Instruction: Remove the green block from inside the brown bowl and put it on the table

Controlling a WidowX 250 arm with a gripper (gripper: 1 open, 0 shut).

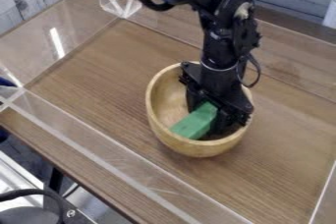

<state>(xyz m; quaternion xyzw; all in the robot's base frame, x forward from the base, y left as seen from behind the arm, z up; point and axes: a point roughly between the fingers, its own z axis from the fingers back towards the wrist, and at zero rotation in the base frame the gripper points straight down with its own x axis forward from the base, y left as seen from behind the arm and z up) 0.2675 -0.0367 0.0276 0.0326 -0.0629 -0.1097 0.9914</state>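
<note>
Nearest the camera runs the low clear acrylic wall (pixel 92 159) that borders the worktop (pixel 92 81). Just behind it sits the brown bowl (pixel 168 135), which serves as the landmark for everything else.

The green block (pixel 197 123) lies inside the bowl, just to the near side of its centre, tilted with its near end low on the bowl floor and its far end raised. Its long axis runs from the near-left of the bowl up toward the far-right rim.

The gripper (pixel 221 113) points straight down into the bowl's far-right half, its jaws drawn narrow and clamped on the raised far end of the block. Whether the pads sit squarely across the block's width is hidden by the gripper body.

Since the block hangs forward and left of the gripper, below the fingers, my judgement is that the coming lift must go straight up until that low end clears the near rim, otherwise the block may catch and drag the bowl.

Beyond the bowl the dark arm (pixel 217 22) rises toward the far edge of the worktop.
</note>
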